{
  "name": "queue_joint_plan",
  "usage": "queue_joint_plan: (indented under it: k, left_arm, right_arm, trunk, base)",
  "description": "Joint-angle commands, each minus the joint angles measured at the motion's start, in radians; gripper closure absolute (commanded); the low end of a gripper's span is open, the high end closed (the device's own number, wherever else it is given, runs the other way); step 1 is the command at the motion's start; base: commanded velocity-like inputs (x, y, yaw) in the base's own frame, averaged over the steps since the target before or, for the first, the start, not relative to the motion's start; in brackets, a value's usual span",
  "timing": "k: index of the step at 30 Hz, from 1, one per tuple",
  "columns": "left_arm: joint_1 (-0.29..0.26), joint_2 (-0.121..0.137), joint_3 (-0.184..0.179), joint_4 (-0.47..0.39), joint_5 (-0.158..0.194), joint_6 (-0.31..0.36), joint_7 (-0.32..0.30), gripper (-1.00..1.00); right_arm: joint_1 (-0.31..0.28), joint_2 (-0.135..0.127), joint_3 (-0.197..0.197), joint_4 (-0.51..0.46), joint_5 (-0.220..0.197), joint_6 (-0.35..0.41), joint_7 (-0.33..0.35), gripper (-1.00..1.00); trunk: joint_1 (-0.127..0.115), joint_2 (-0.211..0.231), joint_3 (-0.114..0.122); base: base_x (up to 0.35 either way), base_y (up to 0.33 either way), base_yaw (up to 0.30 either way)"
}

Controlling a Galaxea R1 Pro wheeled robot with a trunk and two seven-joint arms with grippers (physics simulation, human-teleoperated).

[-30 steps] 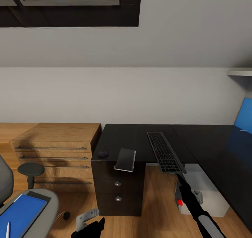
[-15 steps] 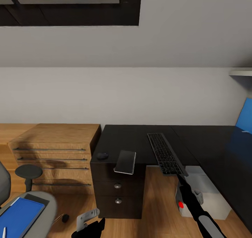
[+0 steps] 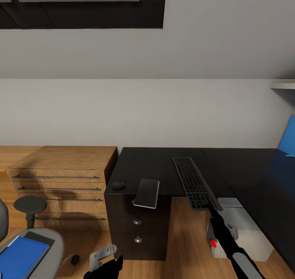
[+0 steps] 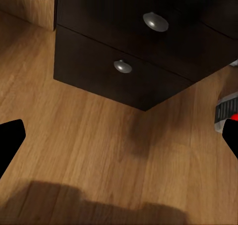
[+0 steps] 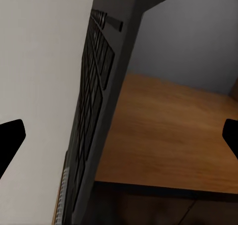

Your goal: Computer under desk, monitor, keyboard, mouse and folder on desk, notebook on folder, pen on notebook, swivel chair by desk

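On the dark desk (image 3: pixel 155 164) lies the black keyboard (image 3: pixel 193 182), its near end over the desk's front edge. My right gripper (image 3: pixel 213 208) is at that near end; in the right wrist view the keyboard (image 5: pixel 94 111) runs edge-on between the wide-apart fingers, gripper (image 5: pixel 119 140) open. A black mouse (image 3: pixel 119 185) and a grey notebook (image 3: pixel 146 193) sit at the front left corner, the notebook overhanging. The blue folder (image 3: pixel 21 253) rests on the swivel chair (image 3: pixel 43 250). The blue monitor (image 3: pixel 289 141) is far right, with the white computer (image 3: pixel 246 225) under the desk. My left gripper (image 3: pixel 104 262) hangs open over the floor.
A wooden dresser (image 3: pixel 61 174) stands left of the desk. The desk's drawer unit (image 4: pixel 129 61) with round knobs faces my left gripper. The chair's round armrest (image 3: pixel 29 205) rises in front of the dresser. Wood floor (image 3: pixel 184 238) lies between the drawer unit and the computer.
The whole view has shifted: chair and folder slide toward the lower left corner and the pen on the folder leaves the picture. Both arms keep their places in the view.
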Motion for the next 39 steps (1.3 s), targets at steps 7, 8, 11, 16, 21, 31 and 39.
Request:
queue_joint_plan:
  k: [7,8,11,16,21,31,39]
  left_arm:
    - [0.0,0.001,-0.001,-0.001,0.009,0.001,0.009,-1.0]
    - [0.0,0.001,-0.001,-0.001,0.009,0.001,0.009,-1.0]
    - [0.0,0.001,-0.001,-0.001,0.009,0.001,0.009,-1.0]
    - [0.0,0.001,0.0,-0.001,0.009,0.0,0.009,-1.0]
    - [0.0,0.001,0.002,-0.001,0.009,0.001,0.01,-1.0]
    - [0.0,0.001,0.004,0.0,0.009,0.002,0.01,-1.0]
    - [0.0,0.001,0.004,0.0,0.009,0.003,0.01,-1.0]
  right_arm:
    - [0.0,0.001,-0.001,0.002,-0.012,0.005,-0.017,-1.0]
    - [0.0,0.001,-0.001,0.002,-0.013,0.006,-0.024,-1.0]
    - [-0.001,0.002,-0.001,0.002,-0.015,0.006,-0.057,-1.0]
    - [-0.001,0.003,0.0,0.001,-0.016,0.006,-0.067,-1.0]
    - [0.0,0.003,0.0,0.001,-0.015,0.006,-0.069,-1.0]
    - [-0.001,0.003,0.0,0.001,-0.015,0.006,-0.069,-1.0]
    - [0.0,0.003,0.0,0.001,-0.015,0.005,-0.069,-1.0]
  trunk:
    - [0.0,0.0,-0.001]
    - [0.0,0.0,-0.001]
    - [0.0,0.0,-0.001]
    - [0.0,0.0,-0.001]
    - [0.0,0.0,-0.001]
    - [-0.008,0.014,0.005]
    - [-0.023,0.042,0.018]
  base:
    - [0.022,0.0,0.0]
    - [0.005,0.0,0.0]
    - [0.002,0.0,0.0]
    - [0.005,0.0,0.0]
    - [0.009,0.0,0.0]
    - [0.0,0.0,0.0]
    - [0.0,0.0,0.0]
